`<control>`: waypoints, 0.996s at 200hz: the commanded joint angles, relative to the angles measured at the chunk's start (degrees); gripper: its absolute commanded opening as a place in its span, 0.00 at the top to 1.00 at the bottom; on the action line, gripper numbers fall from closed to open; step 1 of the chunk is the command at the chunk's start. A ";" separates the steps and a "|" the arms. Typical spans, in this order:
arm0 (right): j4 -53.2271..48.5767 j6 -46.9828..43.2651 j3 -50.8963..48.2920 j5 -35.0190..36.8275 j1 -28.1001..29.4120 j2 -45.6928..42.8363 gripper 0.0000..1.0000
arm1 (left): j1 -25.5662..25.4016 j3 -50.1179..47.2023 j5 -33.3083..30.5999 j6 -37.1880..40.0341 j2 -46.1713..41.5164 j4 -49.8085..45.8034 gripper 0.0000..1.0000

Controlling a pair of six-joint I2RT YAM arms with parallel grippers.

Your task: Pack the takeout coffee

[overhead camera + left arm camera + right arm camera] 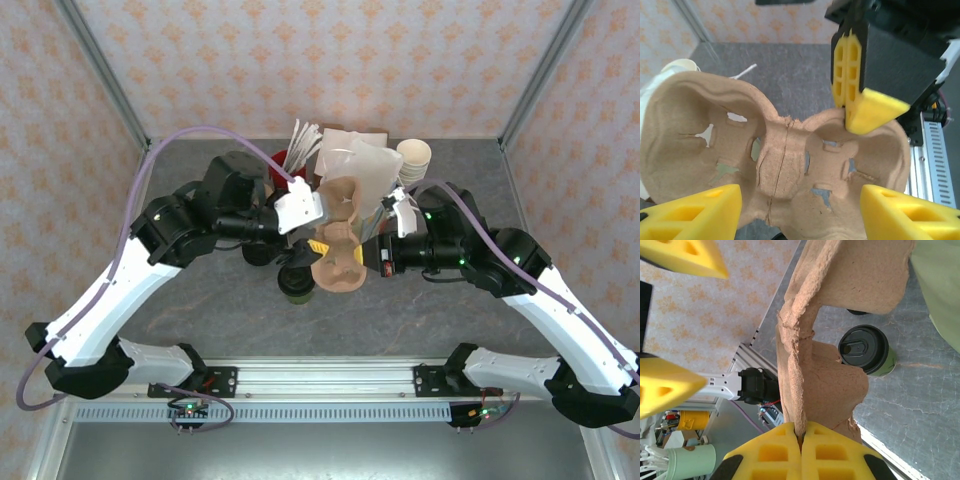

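The takeout coffee (296, 288), a green-sided cup with a black lid (867, 351), stands on the table under the arms. Above it a brown moulded pulp cup carrier (338, 262) hangs in the air, its face turned to the left. My right gripper (801, 440) is shut on the carrier's rim, and its closed yellow fingers (852, 75) pinch the far edge in the left wrist view. My left gripper (800, 215) is open, its two fingers spread wide in front of the carrier's pockets (780, 150) and apart from them. No cup sits in the carrier.
A pale paper bag (358, 165) stands behind the carrier. A stack of cream cups (414, 155) is at the back right, a red holder with white sticks (293, 148) at the back left. The metal rail (330, 378) runs along the near edge.
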 commanded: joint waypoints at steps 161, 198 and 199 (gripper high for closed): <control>0.55 0.13 -0.13 -3.16 -0.07 -0.33 1.00 | -1.44 -2.87 -3.51 5.68 2.53 3.29 0.54; 0.73 0.27 -0.24 -3.31 -0.07 -0.32 1.00 | -1.44 -2.52 -3.18 5.85 2.95 2.44 0.61; 0.73 0.27 -0.26 -3.28 -0.07 -0.32 1.00 | -1.40 -2.52 -3.16 5.85 2.96 2.44 0.62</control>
